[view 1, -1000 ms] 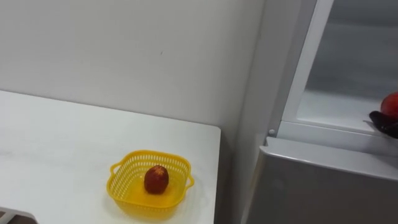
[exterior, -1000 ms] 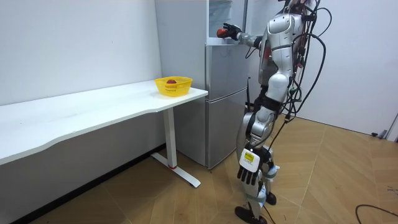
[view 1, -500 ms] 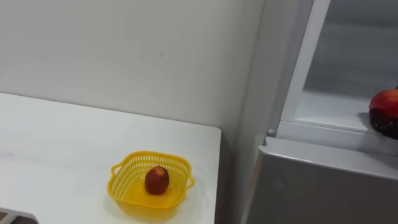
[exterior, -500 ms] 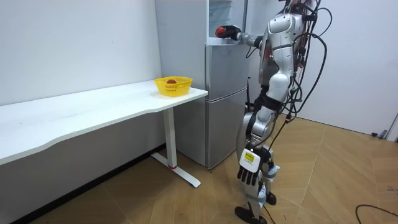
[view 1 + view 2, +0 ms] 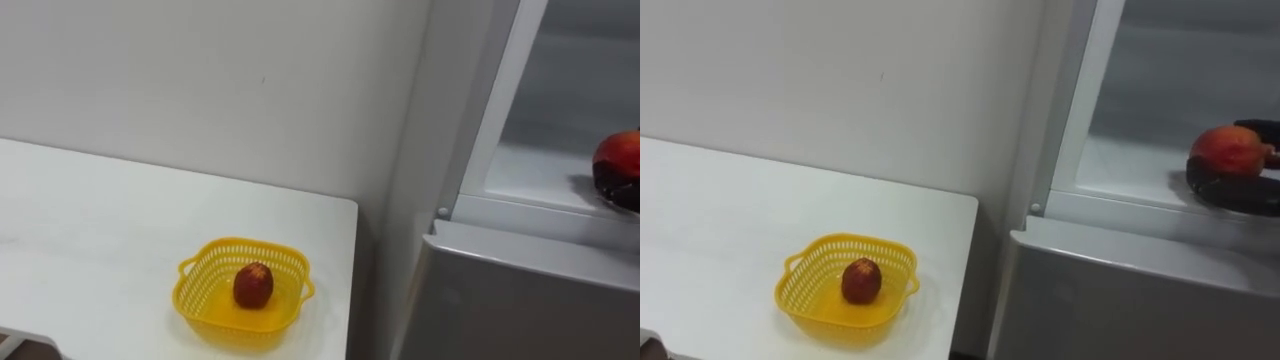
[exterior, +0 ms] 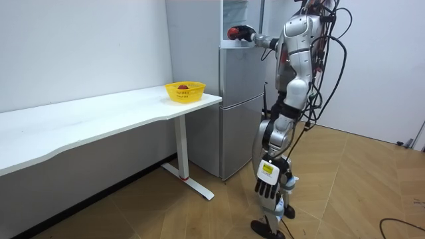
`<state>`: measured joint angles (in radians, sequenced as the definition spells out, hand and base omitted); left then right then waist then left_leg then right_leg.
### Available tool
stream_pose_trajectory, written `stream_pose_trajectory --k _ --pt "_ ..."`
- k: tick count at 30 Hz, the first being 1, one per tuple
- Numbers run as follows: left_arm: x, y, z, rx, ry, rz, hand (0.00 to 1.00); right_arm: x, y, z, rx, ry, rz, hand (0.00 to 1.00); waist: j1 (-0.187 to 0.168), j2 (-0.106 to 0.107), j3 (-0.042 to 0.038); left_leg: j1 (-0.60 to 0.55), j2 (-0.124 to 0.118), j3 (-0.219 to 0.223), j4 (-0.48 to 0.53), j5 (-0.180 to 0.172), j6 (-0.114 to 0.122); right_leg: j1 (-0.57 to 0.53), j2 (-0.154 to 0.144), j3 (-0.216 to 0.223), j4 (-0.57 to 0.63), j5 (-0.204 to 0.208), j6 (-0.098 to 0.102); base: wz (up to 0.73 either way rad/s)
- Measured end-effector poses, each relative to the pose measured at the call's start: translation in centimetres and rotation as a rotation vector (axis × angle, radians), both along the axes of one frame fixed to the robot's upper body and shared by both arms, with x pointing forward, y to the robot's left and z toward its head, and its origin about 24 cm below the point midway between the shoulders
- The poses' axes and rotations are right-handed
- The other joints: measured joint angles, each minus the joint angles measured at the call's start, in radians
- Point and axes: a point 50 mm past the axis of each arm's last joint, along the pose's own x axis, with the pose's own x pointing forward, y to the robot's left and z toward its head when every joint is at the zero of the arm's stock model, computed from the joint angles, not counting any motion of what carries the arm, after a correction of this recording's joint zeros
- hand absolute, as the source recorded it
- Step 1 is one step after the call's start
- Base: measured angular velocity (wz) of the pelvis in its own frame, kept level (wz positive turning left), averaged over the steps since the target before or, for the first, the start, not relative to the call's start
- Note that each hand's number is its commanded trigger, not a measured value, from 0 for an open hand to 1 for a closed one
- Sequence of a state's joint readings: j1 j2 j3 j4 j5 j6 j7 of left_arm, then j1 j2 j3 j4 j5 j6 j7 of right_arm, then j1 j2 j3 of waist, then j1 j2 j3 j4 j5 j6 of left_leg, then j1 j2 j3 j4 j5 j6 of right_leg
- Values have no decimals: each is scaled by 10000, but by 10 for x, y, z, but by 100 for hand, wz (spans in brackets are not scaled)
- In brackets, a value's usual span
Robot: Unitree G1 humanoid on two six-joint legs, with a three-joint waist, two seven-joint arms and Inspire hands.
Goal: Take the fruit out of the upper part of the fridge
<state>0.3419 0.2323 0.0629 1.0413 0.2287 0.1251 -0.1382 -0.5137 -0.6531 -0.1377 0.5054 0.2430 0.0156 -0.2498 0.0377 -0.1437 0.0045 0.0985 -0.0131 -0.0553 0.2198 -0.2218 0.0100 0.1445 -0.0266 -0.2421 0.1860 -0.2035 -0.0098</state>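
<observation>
Right hand at right, in open upper compartment of fridge, fingers curled under red fruit, holding it at shelf's near edge. Left hand hangs relaxed by leg. Left: yellow basket near white table corner, second fruit inside.

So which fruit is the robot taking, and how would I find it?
Find the grey fridge beside the white table; its top part is open. At the front edge of the shelf there, the right hand is curled round a red fruit. The other fruit sits in a yellow basket on the table; this one is in a black hand.
</observation>
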Motion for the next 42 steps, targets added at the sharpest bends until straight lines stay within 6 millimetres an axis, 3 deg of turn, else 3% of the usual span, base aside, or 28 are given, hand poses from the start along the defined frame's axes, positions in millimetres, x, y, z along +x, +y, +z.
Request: stream_pose_trajectory --k 5,9,18,23,27,30,38,42 --pt "-1 1 0 -7 18 7 0 1 7 9 120 -282 243 100 -28 68 -40 -20 5 0 -59 -1 -2 -107 4 -5 20 0 0 0" --pt "2 1 0 -20 -79 -9 0 -2 22 30 -235 -1327 535 100 -16 247 -135 10 9 92 -11 2 1 -42 15 146 27 4 -5 -7" --pt "13 -4 -2 -130 -458 -203 0 -20 57 57 -980 -3372 1122 100 -37 359 -32 -50 16 237 -8 -3 5 -216 2 212 44 12 -16 -3" --pt "12 -7 -3 -108 -452 -142 0 -30 74 69 -867 -4357 1509 100 -13 437 -62 -46 46 326 -73 -4 5 -219 36 280 41 21 -29 -6" --pt "13 -8 -3 -116 -583 -178 0 -44 91 89 -1784 -5609 1643 100 175 572 -64 27 80 520 -82 -5 4 -212 72 467 33 27 -36 -12" --pt "14 -8 -3 -149 -748 -232 0 -50 98 96 -2425 -6219 1696 100 253 646 -17 188 101 554 -182 -4 4 -166 88 486 1 27 -36 -3" --pt "15 -9 -3 -199 -869 -272 0 -62 120 104 -3577 -7065 2023 100 247 621 -10 154 138 587 -212 -4 -4 -208 112 472 20 31 -45 0" --pt "14 -9 -3 -194 -835 -256 0 -77 134 113 -3868 -8176 2250 100 247 572 -70 142 133 534 -223 -7 -8 -168 111 427 9 31 -45 2"
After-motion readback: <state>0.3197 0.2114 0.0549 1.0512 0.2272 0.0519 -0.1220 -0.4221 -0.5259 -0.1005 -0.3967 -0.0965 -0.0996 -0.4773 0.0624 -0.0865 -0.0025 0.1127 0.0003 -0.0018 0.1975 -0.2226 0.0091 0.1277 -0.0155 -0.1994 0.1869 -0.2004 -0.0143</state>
